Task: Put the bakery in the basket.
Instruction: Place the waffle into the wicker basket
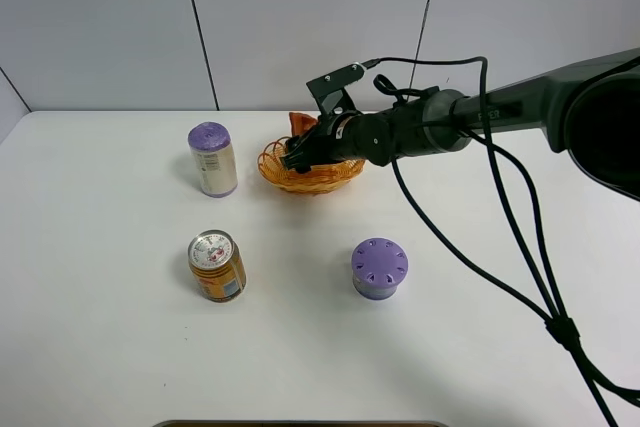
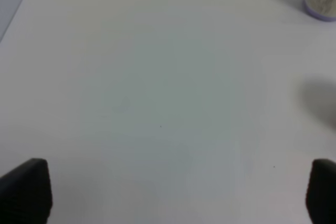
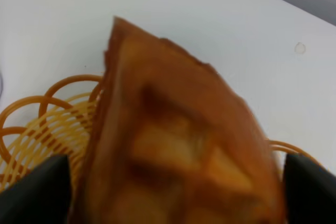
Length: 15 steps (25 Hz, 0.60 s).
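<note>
Payload: small flat orange-brown toy waffle wedge [image 3: 173,145], being let go by the opening right gripper [image 1: 300,154], tip pointing away from the jaws. It is directly over the shallow orange-yellow woven wicker basket [image 1: 318,180]; release is under way.

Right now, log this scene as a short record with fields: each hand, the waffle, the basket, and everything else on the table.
right hand: opening to let go of the waffle wedge, above the basket
waffle wedge: tilted up on edge; contact with the weave cannot be told
left hand: open, holding nothing, above the table
basket: upright, far middle of the table
other items: purple-lidded can, orange can, purple round container, all upright and apart from the basket
</note>
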Each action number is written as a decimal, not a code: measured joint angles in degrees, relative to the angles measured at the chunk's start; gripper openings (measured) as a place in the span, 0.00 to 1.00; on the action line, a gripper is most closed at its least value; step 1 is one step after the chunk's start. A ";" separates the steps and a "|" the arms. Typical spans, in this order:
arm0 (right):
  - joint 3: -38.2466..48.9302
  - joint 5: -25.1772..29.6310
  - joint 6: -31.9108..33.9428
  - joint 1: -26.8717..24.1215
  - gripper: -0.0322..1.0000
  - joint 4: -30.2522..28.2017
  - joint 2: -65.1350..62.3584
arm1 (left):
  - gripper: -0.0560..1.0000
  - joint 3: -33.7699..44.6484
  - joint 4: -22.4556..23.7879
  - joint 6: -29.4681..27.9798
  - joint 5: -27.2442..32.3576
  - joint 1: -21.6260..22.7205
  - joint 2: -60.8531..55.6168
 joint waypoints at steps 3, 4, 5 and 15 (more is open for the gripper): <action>0.00 -0.16 -0.05 0.00 0.87 0.00 0.00 | 0.99 0.00 0.00 0.00 0.00 0.00 0.00; 0.00 -0.16 -0.05 0.00 0.88 0.00 0.00 | 0.99 0.00 0.00 0.00 0.00 0.00 0.00; 0.00 -0.16 -0.05 0.00 0.91 0.00 0.00 | 0.99 0.00 0.00 0.00 0.00 0.00 0.00; 0.00 -0.16 -0.05 0.00 0.99 -0.05 0.00 | 0.99 0.00 0.00 0.00 0.00 0.00 0.00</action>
